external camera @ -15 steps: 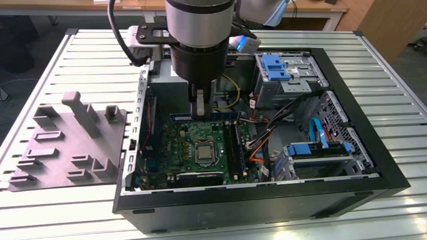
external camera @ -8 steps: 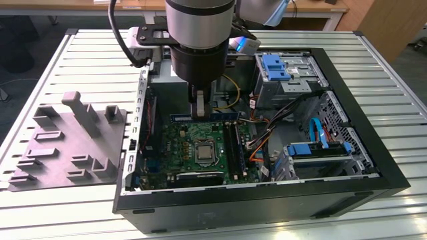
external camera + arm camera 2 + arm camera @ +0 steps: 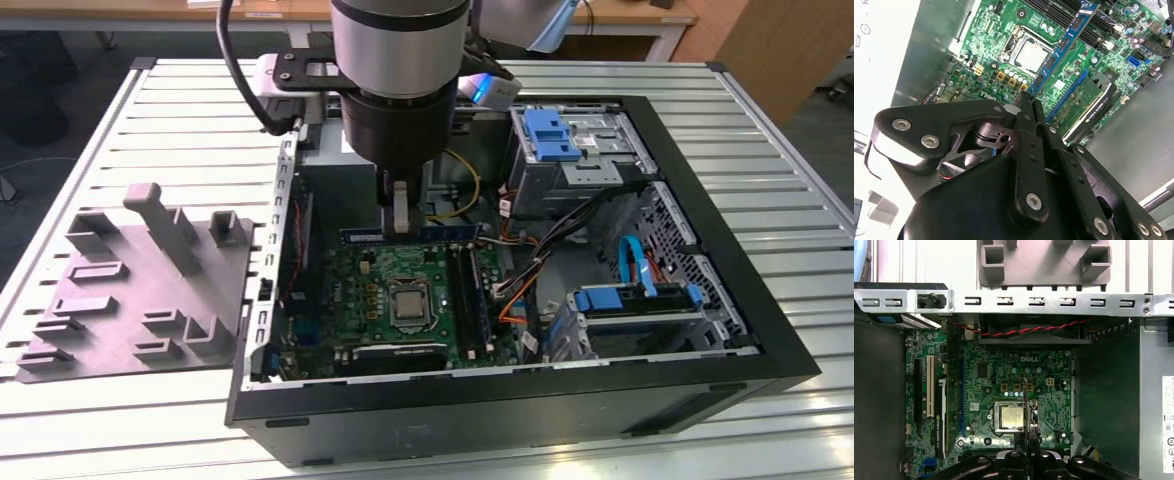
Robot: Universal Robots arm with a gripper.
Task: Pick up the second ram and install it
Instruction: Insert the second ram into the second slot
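Note:
The second ram (image 3: 441,231) is a thin blue-green strip held on edge above the motherboard (image 3: 354,285), near the back of the open computer case. My gripper (image 3: 400,226) reaches straight down into the case and is shut on the strip near its middle. In the second wrist view the ram (image 3: 1066,40) runs out from my fingertips (image 3: 1027,102) over the board. In the first wrist view the strip shows edge-on (image 3: 1025,400) above the processor socket (image 3: 1011,416). The black slot rails (image 3: 462,285) lie just in front of the strip in the exterior view.
A grey moulded tray (image 3: 134,290) sits on the slatted table at the exterior view's left. Inside the black case (image 3: 534,400) are blue drive cages (image 3: 550,135), orange and blue cables (image 3: 527,290) and an expansion card (image 3: 1093,107). The case walls stand close around the board.

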